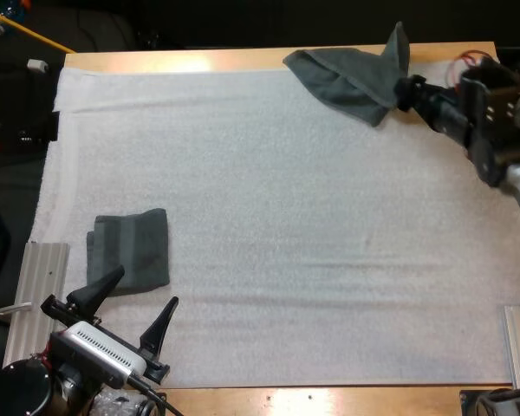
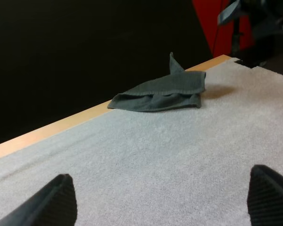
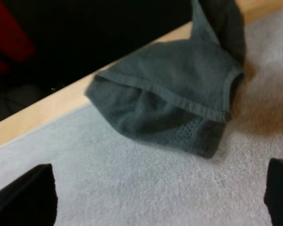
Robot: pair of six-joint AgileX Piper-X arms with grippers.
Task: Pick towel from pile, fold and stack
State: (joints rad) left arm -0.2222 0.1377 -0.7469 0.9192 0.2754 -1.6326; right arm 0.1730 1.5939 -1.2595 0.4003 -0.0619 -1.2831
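The left gripper (image 1: 137, 303) is held high at the near left corner of the worktop (image 1: 243, 59), its fingers (image 2: 61, 200) spread wide and holding nothing. The right gripper (image 1: 406, 91) reaches toward the far right corner, its fingers (image 3: 30, 195) likewise parted and empty.

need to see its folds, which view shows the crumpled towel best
Right wrist view: the crumpled towel is close, hem and folds plain. High view shows it small at the mat's far edge; left wrist view, far off.
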